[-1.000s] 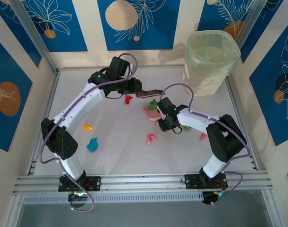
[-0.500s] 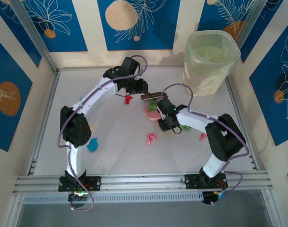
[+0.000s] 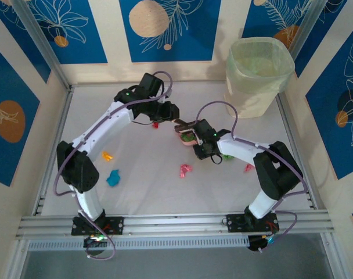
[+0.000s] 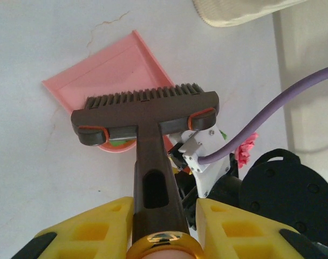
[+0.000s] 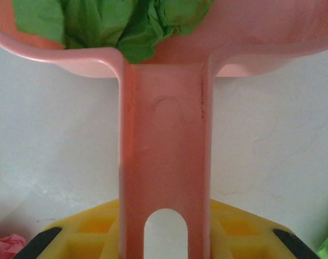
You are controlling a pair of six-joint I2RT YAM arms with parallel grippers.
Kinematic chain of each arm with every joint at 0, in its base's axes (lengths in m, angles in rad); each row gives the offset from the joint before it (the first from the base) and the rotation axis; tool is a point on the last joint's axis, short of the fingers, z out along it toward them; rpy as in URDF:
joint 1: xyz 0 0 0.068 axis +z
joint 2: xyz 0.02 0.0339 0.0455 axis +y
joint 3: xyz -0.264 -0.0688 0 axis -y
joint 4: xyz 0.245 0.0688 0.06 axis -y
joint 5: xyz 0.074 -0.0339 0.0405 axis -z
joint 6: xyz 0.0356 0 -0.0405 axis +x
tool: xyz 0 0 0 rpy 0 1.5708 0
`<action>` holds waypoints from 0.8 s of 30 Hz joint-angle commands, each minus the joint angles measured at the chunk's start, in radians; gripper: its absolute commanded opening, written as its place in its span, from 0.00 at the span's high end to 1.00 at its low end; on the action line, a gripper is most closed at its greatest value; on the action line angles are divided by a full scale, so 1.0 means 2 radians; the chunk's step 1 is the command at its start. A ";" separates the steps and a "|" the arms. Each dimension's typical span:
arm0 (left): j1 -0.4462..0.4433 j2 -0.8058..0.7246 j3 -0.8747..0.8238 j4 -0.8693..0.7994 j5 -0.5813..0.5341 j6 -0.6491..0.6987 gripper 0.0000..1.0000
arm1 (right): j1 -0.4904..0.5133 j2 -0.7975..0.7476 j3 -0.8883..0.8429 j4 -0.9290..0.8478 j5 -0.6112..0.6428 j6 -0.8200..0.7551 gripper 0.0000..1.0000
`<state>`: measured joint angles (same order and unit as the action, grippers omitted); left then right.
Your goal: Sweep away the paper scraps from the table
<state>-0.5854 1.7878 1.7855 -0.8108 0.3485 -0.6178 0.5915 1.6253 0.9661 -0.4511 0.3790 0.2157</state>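
Six paper scraps are counted loose on the table. A seventh, the green scrap, is already lodged in the dustpan. The brush handle is clamped in the left gripper, and the dustpan handle is pinched by the right gripper. Both sets of jaws are closed tight on their tools.

Key relation: the brush head is held across the pan, long axis roughly parallel to the pan's open edge, bristles toward that edge. The nearest loose piece, the red scrap, lies just beside the left gripper, to the left of the pan, so the left arm is judged the nearer one. The pan mouth would likely need to be turned or shifted toward it. The orange, blue, pink and green pieces are spread nearer the arm bases, well apart from the pan.

Versus a second ago: the brush has been brought from beyond the pan's far side to over it. The left elbow has swung in and back. Pan and right arm are barely shifted.
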 commanded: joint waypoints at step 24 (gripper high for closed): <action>0.018 -0.116 0.054 0.056 -0.181 0.005 1.00 | 0.020 -0.098 0.027 -0.014 0.046 -0.009 1.00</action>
<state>-0.5625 1.6417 1.8488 -0.7757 0.1261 -0.6456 0.6247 1.4670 0.9516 -0.4221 0.4438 0.1917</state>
